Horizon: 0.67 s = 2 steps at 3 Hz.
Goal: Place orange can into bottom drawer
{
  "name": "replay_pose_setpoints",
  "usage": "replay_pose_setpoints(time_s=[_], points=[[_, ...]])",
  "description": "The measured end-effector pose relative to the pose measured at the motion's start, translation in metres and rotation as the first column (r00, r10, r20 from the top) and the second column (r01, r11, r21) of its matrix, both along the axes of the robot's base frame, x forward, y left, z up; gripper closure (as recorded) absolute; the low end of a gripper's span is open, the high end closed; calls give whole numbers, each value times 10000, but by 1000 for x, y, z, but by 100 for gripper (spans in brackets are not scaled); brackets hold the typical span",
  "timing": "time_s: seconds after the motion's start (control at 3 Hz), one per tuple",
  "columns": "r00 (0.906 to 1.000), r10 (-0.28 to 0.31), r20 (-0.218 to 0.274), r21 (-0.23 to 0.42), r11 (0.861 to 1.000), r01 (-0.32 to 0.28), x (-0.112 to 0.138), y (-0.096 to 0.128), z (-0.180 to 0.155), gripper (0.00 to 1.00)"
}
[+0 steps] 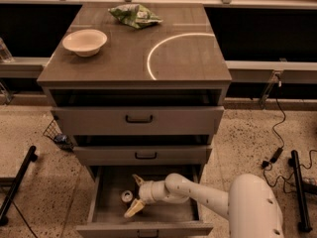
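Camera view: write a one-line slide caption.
Open gripper reaches into the pulled-out bottom drawer, the orange can sitting on the drawer floor between its spread fingers.

High front view looks down onto gripper [132,196] in bottom drawer [110,185].

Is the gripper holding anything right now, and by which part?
Nothing is held. The gripper is open inside the bottom drawer, its fingers spread either side of the orange can.

tool [132,196]: smooth plastic, inside matt wood-grain bottom drawer [110,186] | orange can [127,197]: metal top
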State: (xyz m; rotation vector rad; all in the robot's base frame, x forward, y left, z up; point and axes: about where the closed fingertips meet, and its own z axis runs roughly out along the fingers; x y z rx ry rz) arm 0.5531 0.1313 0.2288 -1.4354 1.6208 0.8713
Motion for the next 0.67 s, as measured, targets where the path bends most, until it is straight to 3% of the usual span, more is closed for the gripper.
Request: replay_pose_setpoints(time_s=[0.67], points=[[9965,-827,-94,586,9948,831,2,-40,35,0]])
